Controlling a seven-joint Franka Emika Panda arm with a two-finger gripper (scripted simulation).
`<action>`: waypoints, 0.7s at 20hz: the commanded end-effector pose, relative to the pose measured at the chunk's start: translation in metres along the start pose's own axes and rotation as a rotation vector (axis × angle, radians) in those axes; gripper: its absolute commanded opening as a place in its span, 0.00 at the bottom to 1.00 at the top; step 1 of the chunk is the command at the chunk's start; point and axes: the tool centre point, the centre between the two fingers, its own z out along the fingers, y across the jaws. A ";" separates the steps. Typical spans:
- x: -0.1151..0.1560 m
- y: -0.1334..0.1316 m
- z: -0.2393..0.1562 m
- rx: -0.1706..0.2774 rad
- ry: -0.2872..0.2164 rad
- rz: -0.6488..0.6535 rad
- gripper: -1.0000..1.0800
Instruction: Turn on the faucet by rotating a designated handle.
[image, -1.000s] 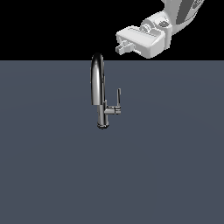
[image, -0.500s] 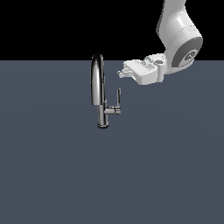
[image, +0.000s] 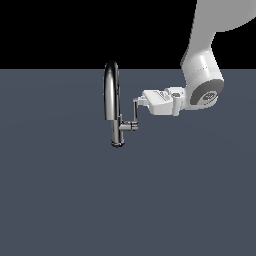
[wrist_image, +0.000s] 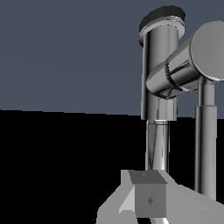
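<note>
The gripper (image: 139, 101) lies level against the tip of the upright handle (image: 135, 112) beside the faucet (image: 113, 102) (its opening can't be told), seemingly positioned to push the lever round.

1. From my wrist camera the faucet (wrist_image: 158, 65) fills the frame close up: I see a chrome column capped by a dark round base.
2. A stubby chrome stem juts sideways off that column and ends in a flat round face.
3. The handle (wrist_image: 205, 140) is a thin chrome rod running from the stem's outer end, parallel to the column.
4. A narrower chrome tube continues from the column toward my gripper (wrist_image: 151, 205).
5. One grey fingertip (wrist_image: 148, 199) shows as a blocky pad in front of that tube, just beside the handle rod; I cannot tell whether it touches either.
6. Behind is the grey floor (wrist_image: 65, 52), then black.
</note>
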 end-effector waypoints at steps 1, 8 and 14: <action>0.008 -0.001 0.002 0.021 -0.021 0.020 0.00; 0.014 -0.001 0.004 0.034 -0.034 0.033 0.00; 0.013 0.006 0.004 0.034 -0.034 0.033 0.00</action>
